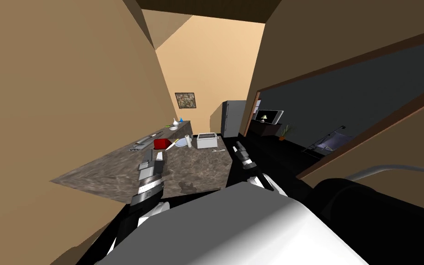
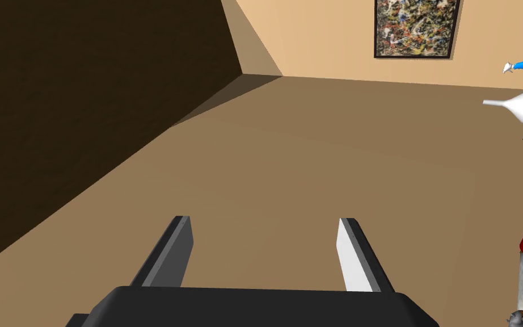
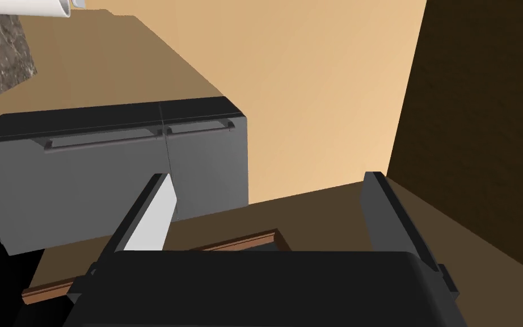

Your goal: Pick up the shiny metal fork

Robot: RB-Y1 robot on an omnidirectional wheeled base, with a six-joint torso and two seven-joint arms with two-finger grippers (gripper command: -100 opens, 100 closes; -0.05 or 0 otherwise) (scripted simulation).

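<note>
Both jaws apart, left arm [image 1: 150, 181] and right arm [image 1: 245, 158] forward.

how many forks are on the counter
1: a small pale fork, too small to make out its tines, lying on the mottled brown counter just in front of the white box, by the counter's right edge. Others may hide among the far clutter.

White box [image 1: 206, 140] stands near fork [image 1: 216, 150]; nearer counter [image 1: 197, 168] lies bare.
</note>
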